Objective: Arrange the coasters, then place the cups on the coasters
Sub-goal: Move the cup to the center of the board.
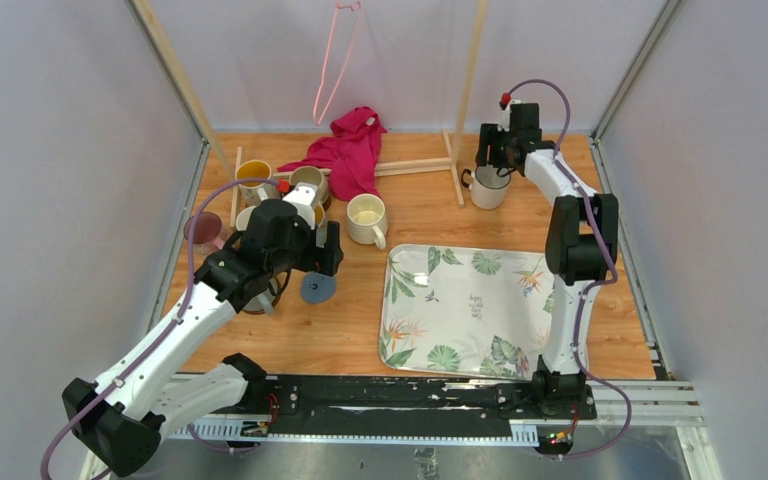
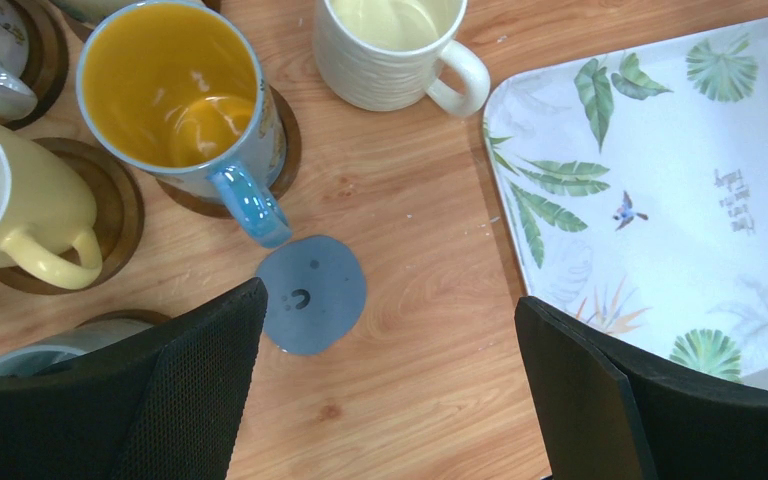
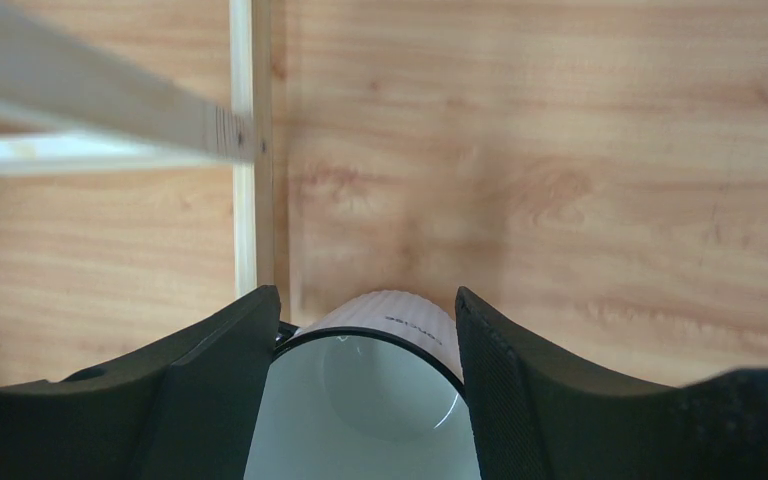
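A bare grey-blue coaster lies on the wood just ahead of my left gripper, which hovers open and empty. To the left, a blue cup with a yellow inside and a pale yellow cup each stand on a dark brown coaster. A cream cup stands straight on the table. At the far right, my right gripper is opening around a white cup with a dark rim; both fingers are at its sides.
A leaf-patterned tray fills the near right of the table. A red cloth and a wooden rack frame lie at the back, close to the white cup. More cups cluster at the back left. A pink hanger dangles overhead.
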Controlling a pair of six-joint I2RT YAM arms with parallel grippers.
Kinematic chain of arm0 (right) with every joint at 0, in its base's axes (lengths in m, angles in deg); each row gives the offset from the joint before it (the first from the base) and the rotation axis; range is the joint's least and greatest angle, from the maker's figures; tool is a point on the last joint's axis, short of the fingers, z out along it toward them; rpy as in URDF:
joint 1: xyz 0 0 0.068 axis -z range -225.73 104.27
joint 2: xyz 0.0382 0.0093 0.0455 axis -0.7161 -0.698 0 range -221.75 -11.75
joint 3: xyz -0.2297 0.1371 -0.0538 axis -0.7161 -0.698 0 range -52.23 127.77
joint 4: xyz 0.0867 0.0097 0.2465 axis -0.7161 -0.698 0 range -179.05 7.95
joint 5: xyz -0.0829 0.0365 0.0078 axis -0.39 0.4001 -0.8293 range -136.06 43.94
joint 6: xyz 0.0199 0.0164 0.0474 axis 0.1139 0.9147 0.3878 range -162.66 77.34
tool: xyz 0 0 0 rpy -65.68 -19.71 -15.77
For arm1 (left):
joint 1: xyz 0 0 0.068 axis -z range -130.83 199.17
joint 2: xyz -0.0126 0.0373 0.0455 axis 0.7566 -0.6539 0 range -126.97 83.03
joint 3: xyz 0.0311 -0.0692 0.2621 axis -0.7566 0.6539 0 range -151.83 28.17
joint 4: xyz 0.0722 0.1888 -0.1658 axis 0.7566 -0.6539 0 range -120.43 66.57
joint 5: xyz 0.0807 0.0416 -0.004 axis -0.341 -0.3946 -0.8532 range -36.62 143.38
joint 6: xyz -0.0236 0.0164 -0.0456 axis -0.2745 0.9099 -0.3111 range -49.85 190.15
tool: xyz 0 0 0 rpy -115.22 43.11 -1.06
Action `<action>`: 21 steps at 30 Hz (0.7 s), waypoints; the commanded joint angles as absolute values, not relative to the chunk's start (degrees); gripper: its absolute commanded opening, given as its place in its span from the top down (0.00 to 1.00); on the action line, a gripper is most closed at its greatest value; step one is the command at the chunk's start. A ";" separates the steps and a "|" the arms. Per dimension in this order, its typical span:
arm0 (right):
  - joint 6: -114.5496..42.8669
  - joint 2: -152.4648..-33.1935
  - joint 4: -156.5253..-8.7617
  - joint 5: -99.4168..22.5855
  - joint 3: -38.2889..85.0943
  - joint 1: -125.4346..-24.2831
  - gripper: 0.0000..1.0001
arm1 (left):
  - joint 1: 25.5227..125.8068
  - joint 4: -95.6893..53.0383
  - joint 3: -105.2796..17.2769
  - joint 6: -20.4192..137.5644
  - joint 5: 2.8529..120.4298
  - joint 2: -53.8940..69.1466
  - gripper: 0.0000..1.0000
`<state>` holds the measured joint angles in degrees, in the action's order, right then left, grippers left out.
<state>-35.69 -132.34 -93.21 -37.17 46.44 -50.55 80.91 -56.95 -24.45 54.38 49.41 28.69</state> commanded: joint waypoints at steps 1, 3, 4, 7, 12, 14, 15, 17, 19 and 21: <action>-36.62 -126.11 -95.48 -34.80 39.20 -50.22 0.31 | 81.38 -56.79 -25.28 52.89 52.84 29.62 0.00; -36.39 -124.34 -94.55 -33.89 36.43 -50.30 0.30 | 81.46 -56.25 -25.19 52.61 53.03 29.72 0.00; -36.35 -123.66 -94.38 -33.70 35.23 -50.37 0.30 | 81.55 -55.91 -25.11 52.39 54.06 29.68 0.00; -36.34 -121.91 -94.09 -33.08 32.34 -50.77 0.29 | 81.87 -55.10 -25.00 51.78 55.13 29.15 0.00; -35.80 -118.64 -93.74 -32.16 27.96 -51.33 0.29 | 83.12 -53.75 -25.35 51.20 55.32 28.31 0.00; -35.52 -117.28 -93.56 -31.48 26.47 -51.72 0.29 | 83.66 -53.19 -25.53 51.03 55.33 27.76 0.00; -35.29 -116.70 -93.52 -31.03 25.86 -51.89 0.28 | 83.96 -52.86 -25.60 50.85 55.44 27.42 0.00; -35.15 -115.79 -93.32 -30.24 24.55 -52.62 0.28 | 84.79 -52.13 -25.74 50.60 55.56 26.65 0.00; -34.97 -115.09 -93.30 -29.58 23.81 -53.58 0.28 | 85.71 -51.35 -26.01 50.35 55.50 25.87 0.00; -34.82 -114.66 -93.30 -28.87 23.39 -54.73 0.28 | 86.83 -50.52 -26.25 50.14 55.36 24.91 0.00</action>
<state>-35.76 -116.59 -91.96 -31.95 25.09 -51.95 84.96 -53.34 -24.50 51.02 54.55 26.50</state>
